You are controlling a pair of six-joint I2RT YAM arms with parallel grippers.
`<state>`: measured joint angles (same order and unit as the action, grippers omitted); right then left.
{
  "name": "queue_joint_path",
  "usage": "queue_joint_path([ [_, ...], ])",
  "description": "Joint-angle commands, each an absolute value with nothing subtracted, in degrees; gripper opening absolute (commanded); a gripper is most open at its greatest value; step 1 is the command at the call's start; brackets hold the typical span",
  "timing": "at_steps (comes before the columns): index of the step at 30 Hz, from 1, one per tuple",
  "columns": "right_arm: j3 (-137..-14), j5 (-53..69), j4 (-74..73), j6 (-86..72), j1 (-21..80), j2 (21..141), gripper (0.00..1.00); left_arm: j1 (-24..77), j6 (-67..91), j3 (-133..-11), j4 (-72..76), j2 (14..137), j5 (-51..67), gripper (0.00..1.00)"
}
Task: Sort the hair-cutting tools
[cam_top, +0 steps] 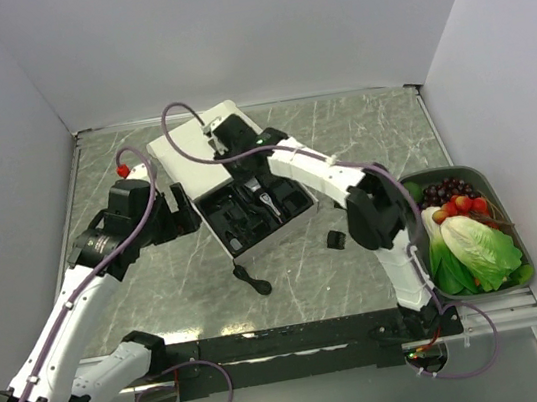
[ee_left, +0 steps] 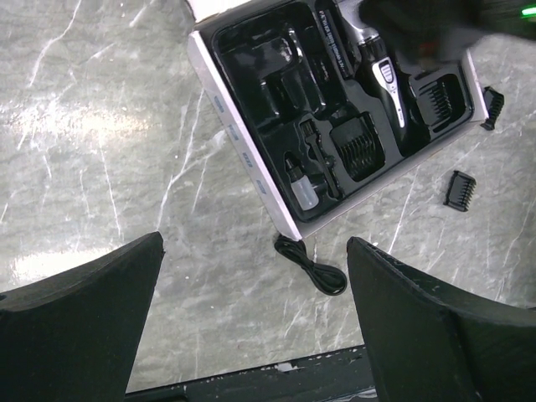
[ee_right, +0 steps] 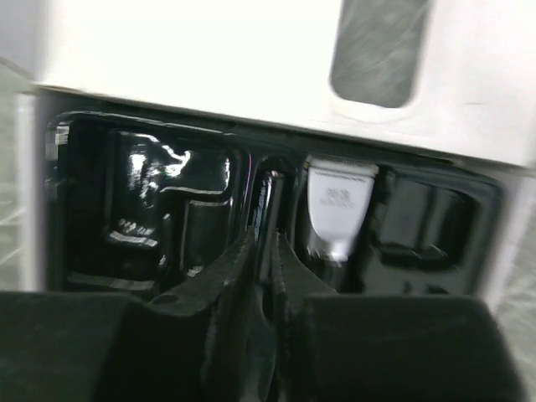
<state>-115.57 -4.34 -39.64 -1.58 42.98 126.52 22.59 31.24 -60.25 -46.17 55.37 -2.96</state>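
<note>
white box (ee_left: 237,138) is sitting mid-table, flat white lid (cam_top: 191,157) lying open behind it, glossy black moulded tray (ee_left: 251,59) inside

around the box: thin black cable (ee_left: 314,266) is lying coiled just off its front edge; one ribbed black comb attachment (ee_left: 459,189) is lying loose on the marble to its right, another (ee_left: 492,107) is lying just off its right corner; green bin (cam_top: 451,171) of produce is standing well to the right

right arm is reaching over the box, covering some of the lid and the tray's back-right part from above

clipper (ee_left: 387,79) is lying in the tray's long centre slot, long axis running lid to front edge, wide silver end pointing toward the lid, slim black tail toward the front. Two combs (ee_left: 358,149) (ee_left: 440,99) are seated either side of it, small clear bottle (ee_left: 303,188) left of those

right gripper (ee_right: 264,247) is hanging over the slot just left of the clipper, fingers nearly together either side of a slim black piece; view is blurred, can't tell if it's clamping

left gripper (ee_left: 255,241) is hovering off the box's front-left, fingers spread wide, holding nothing
</note>
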Motion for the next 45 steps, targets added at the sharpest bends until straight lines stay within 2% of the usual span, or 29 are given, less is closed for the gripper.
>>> queue_joint_path([
  [1,-113.13,-8.07,-39.90,-1.23,43.50,113.39,0.28,22.68,29.18,-63.28,-43.25,55.63,-3.16,0.96],
  [9,-95.22,-13.35,-41.48,-2.11,43.42,96.26,0.48,22.59,29.00,-63.90,-40.70,58.01,-4.31,0.96],
  [17,-79.21,-15.65,-48.33,-7.47,42.98,81.31,0.57,22.59,30.32,-60.47,-34.46,58.53,-2.37,0.97],
  [21,-73.40,-5.41,-52.12,-9.75,43.15,76.40,0.59,22.59,30.59,-59.50,-33.40,59.76,0.43,0.97],
  [25,-66.37,4.19,-48.35,-10.63,49.01,72.16,0.63,22.59,29.97,-58.28,-32.52,59.68,1.93,0.97],
  [32,-60.91,5.98,-38.43,-14.94,58.61,75.49,0.64,22.59,29.88,-58.36,-31.64,56.52,0.18,0.97],
  [37,-61.96,4.14,-30.52,-16.00,60.03,82.87,0.64,22.59,31.11,-57.66,-34.18,54.23,0.26,0.96],
  [45,-66.88,2.72,-26.63,-14.85,60.12,94.90,0.64,22.67,31.64,-58.09,-38.67,50.72,0.18,0.97],
])
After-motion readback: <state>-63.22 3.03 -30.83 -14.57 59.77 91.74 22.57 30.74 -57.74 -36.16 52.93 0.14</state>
